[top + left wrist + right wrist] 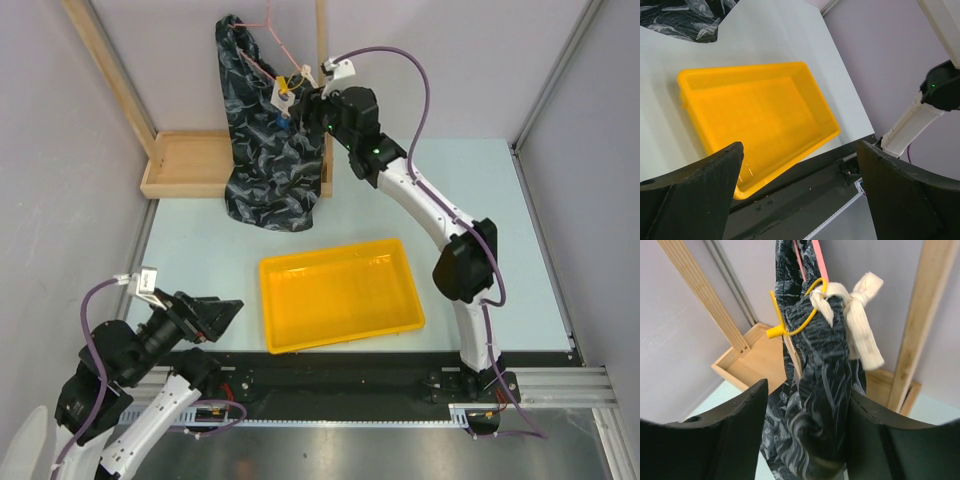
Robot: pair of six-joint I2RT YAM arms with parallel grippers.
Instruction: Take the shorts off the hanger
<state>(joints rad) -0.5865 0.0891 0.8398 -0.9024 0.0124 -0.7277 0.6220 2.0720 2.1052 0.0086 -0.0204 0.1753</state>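
Right wrist view: right hand (807, 390), about half open, straddles the shorts (825, 340); limp, probably slippery, best gripped at the bunched waistband, twelve o'clock.

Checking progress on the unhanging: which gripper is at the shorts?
The right gripper, its fingers flanking the hanging shorts; the left gripper sits open, far off beside the yellow tray.
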